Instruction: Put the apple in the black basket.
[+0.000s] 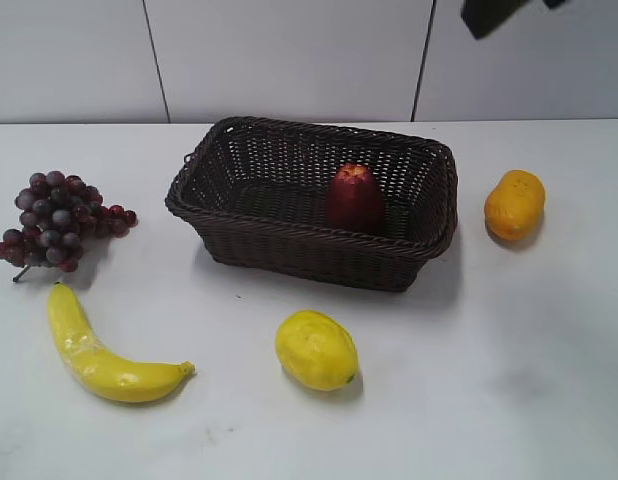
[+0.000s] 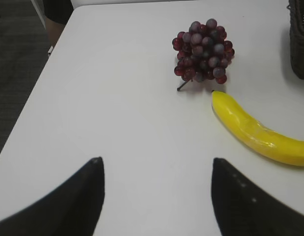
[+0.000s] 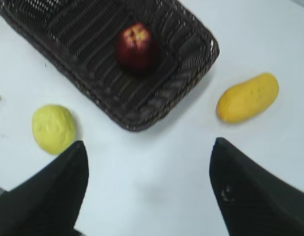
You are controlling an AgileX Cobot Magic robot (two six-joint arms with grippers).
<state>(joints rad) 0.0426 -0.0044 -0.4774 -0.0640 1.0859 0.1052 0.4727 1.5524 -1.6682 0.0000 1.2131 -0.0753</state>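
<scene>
The dark red apple [image 1: 354,198] stands upright inside the black basket [image 1: 249,235], toward its right half; it also shows in the right wrist view [image 3: 137,45] within the basket [image 3: 186,73]. My right gripper [image 3: 149,147] is open and empty, held high above the table in front of the basket; a dark part of that arm shows at the top of the exterior view [image 1: 494,14]. My left gripper [image 2: 158,161] is open and empty over bare table, near the left end. A basket corner shows in the left wrist view [image 2: 300,39].
A grape bunch [image 1: 57,217] and a banana [image 1: 94,350] lie left of the basket. A yellow lemon-like fruit [image 1: 316,350] lies in front of it. An orange fruit [image 1: 514,204] lies to its right. The table's left edge [image 2: 39,93] drops to dark floor.
</scene>
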